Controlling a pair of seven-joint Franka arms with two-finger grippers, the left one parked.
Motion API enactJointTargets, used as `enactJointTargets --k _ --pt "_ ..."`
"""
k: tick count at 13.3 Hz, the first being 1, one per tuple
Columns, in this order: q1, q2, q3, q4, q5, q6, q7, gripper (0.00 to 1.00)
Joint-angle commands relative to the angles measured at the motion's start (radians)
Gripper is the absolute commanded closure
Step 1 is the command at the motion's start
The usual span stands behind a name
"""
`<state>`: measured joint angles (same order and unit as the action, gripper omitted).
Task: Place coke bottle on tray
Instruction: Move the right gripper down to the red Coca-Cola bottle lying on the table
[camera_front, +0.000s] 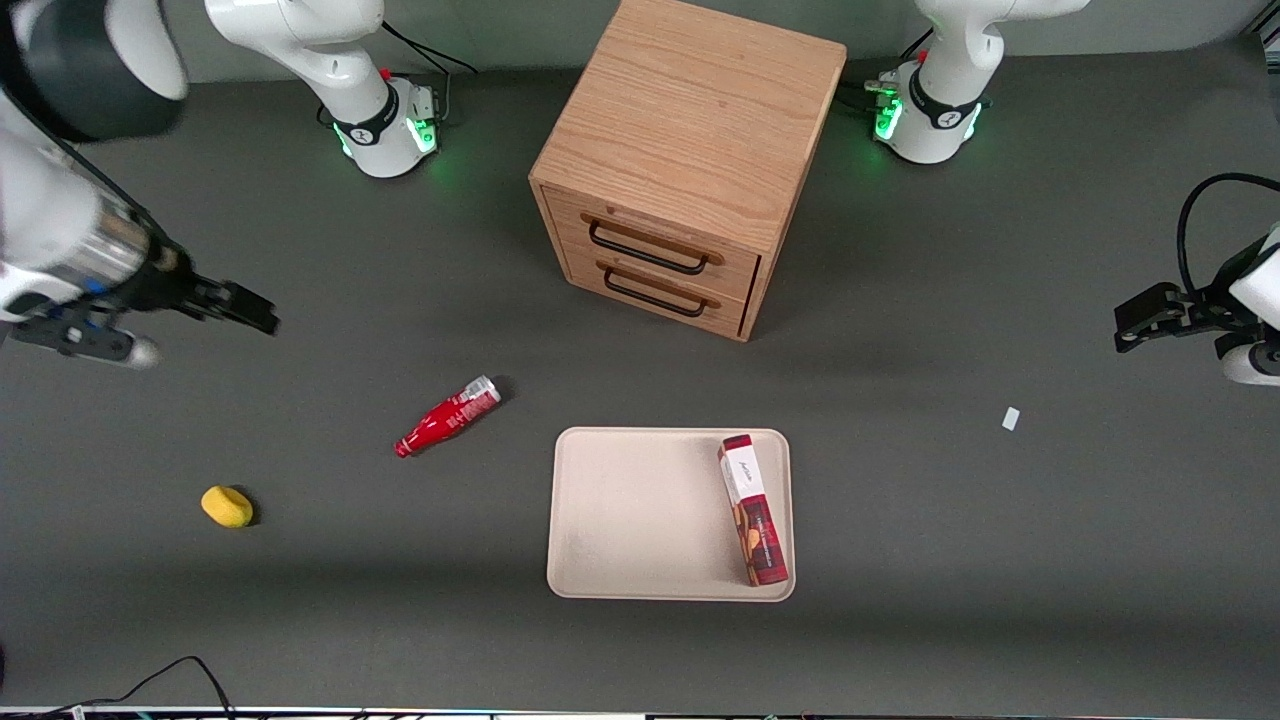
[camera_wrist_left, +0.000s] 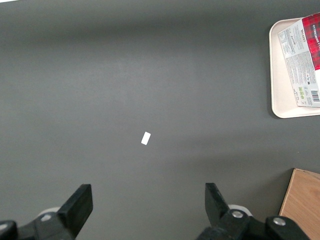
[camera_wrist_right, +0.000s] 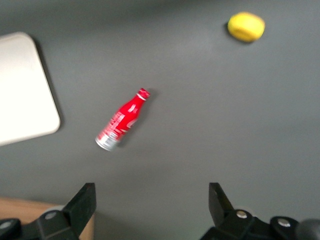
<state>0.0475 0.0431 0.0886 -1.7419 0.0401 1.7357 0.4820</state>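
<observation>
At the left edge of the front frame, the working arm's hand (camera_front: 262, 319) hung above the grey table (camera_front: 300, 620), well apart from everything lying on it. Its two fingers (camera_wrist_right: 81, 207) stood wide apart with nothing between them, as the right wrist view showed.

In the lower left of the front frame a small yellow object (camera_front: 227, 506) sat alone on the table. Left of centre lay the coke bottle (camera_front: 449, 415) on its side, tilted, its red cap pointing toward the lower left and its silver base toward the upper right. It touched nothing and lay near the tray without being on it.

At top centre stood a wooden drawer cabinet (camera_front: 690, 160) with two dark handles. Below it, in the lower middle of the frame, the beige tray (camera_front: 630, 520) lay flat. A red-and-white box (camera_front: 753, 509) lay on the tray along its right rim.

At mid-right a small white scrap (camera_front: 1011, 418) rested on the table.
</observation>
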Motion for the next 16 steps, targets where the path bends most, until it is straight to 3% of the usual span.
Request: enactJointTargets --k 1,4,7,11,16 --pt "0.006 0.111 0.077 0.018 0.014 0.06 0.327 0.0" --pt "0.008 0.216 0.126 -0.025 0.003 0.172 0.589 0.0" --pt "0.015 0.314 0.128 -0.082 -0.039 0.307 0.746 0.0" --pt "0.017 0.395 0.128 -0.211 -0.043 0.554 0.791 0.0" --pt "0.032 0.497 0.134 -0.241 -0.149 0.726 0.929 0.0"
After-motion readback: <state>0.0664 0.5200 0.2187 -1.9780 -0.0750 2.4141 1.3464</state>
